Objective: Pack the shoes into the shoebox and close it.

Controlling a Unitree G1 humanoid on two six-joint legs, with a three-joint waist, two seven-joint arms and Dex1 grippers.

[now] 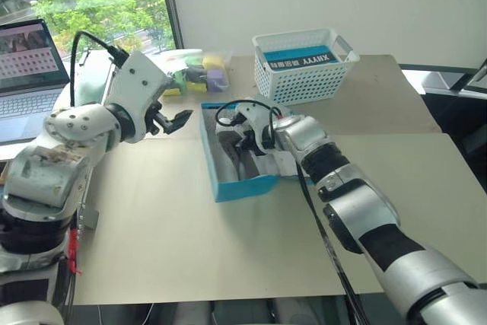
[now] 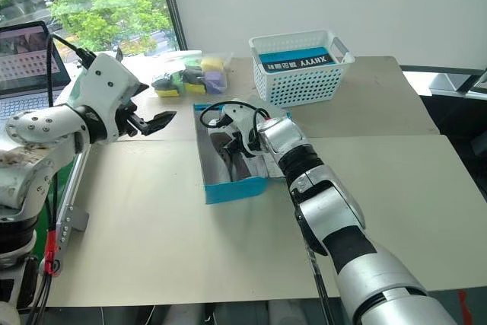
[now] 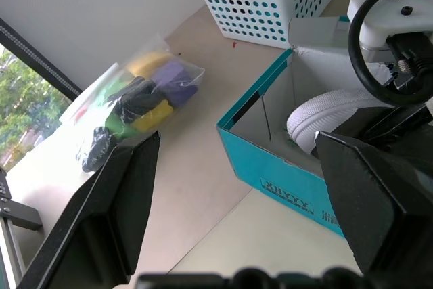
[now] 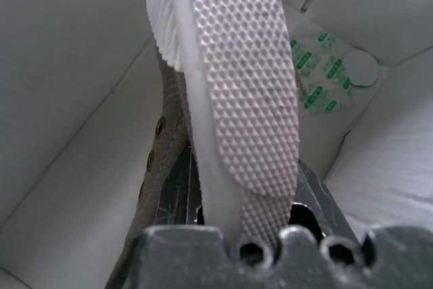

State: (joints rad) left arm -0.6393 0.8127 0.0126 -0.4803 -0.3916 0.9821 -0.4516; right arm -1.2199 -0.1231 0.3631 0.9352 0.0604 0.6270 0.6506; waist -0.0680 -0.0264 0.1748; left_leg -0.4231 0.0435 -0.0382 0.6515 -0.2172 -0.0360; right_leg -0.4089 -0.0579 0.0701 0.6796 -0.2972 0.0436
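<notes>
**Your right arm is putting a shoe into the blue box**

From the head views, your right gripper [image 1: 245,144] is down inside the shoebox [image 1: 228,185], which sits open on the table [image 1: 167,226]; the arm slants down and in so the shoe [image 1: 228,151] can go to the bottom; your left gripper [image 1: 173,120] waits beside the box, up off the table, fingers wide apart and holding nothing; the white basket [image 1: 304,74] stands behind the box. In the left wrist view, the fingers [image 3: 108,221] stand far apart, pointing at the box's blue wall [image 3: 270,167]. In the right wrist view, the two fingers [image 4: 318,194] are clamped on the shoe's sole rim; the bumpy sole [image 4: 250,79] faces you; it rides on its side, I think to fit the narrow box.
</notes>
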